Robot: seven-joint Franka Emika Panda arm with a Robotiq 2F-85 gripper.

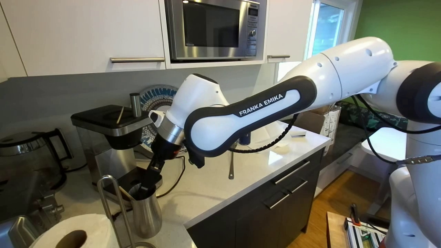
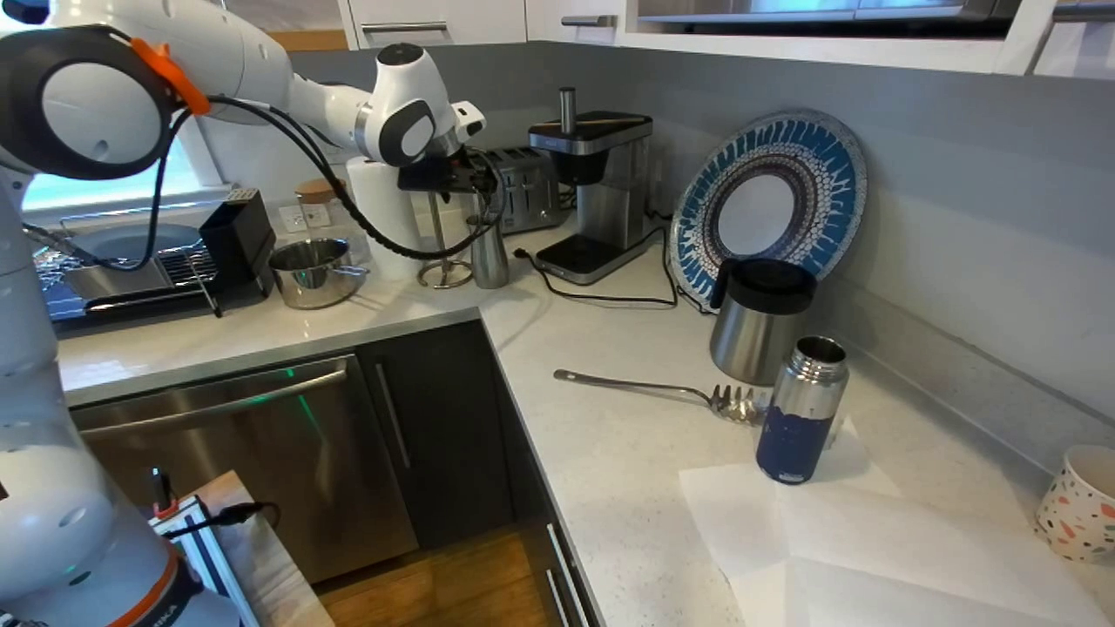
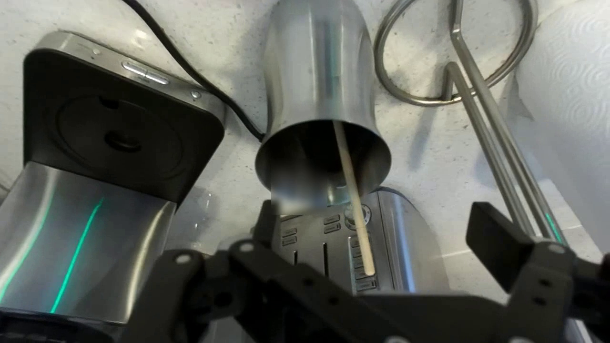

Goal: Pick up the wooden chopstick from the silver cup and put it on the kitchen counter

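Observation:
The wooden chopstick point(image 3: 355, 200) stands tilted in the silver cup point(image 3: 319, 71), its upper end sticking out over the rim in the wrist view. Its top also shows at the cup's rim in an exterior view point(image 1: 125, 193). My gripper point(image 3: 381, 233) is open; the chopstick's free end lies between its spread fingers in the picture, with no finger seen touching it. In an exterior view the gripper point(image 1: 147, 184) points down at the mouth of the cup point(image 1: 148, 217). The cup stands on the off-white kitchen counter point(image 1: 200, 187). The chopstick's lower part is hidden inside the cup.
A wire holder point(image 3: 486, 119) and paper towel roll point(image 3: 567, 85) stand close beside the cup. A coffee maker point(image 1: 103, 144) with a thin stick point(image 1: 120, 115) on its lid and a toaster point(image 3: 405, 247) are also near. A slotted utensil point(image 2: 627, 381) and bottle point(image 2: 797, 427) lie farther along.

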